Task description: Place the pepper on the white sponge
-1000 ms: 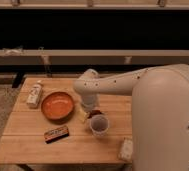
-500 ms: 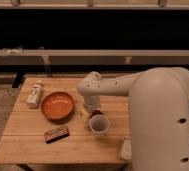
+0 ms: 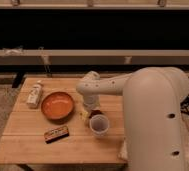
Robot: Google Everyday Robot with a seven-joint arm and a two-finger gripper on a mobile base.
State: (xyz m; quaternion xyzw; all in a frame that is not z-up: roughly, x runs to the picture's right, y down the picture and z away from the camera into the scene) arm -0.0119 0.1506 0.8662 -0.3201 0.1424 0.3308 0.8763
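Grasping seems the step in hand; the pincer (image 3: 91,111) hangs low between the orange bowl (image 3: 57,106) and the white cup (image 3: 99,125), over the pepper (image 3: 95,114), a dark red spot by the cup's rim; spread or pinching, I cannot tell; the white sponge (image 3: 122,150) lies at the near edge of the table (image 3: 23,145); next, a sure hold, a lift, a carry past the cup.

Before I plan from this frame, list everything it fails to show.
Camera view only:
1. Gripper, just behind the cup: mostly covered by the arm above it.
2. Pepper: only a dark red sliver shows at the gripper; held or not, cannot tell.
3. Sponge, at the table right edge: largely hidden behind the arm.
4. Bar: its orange marks are too small to read.
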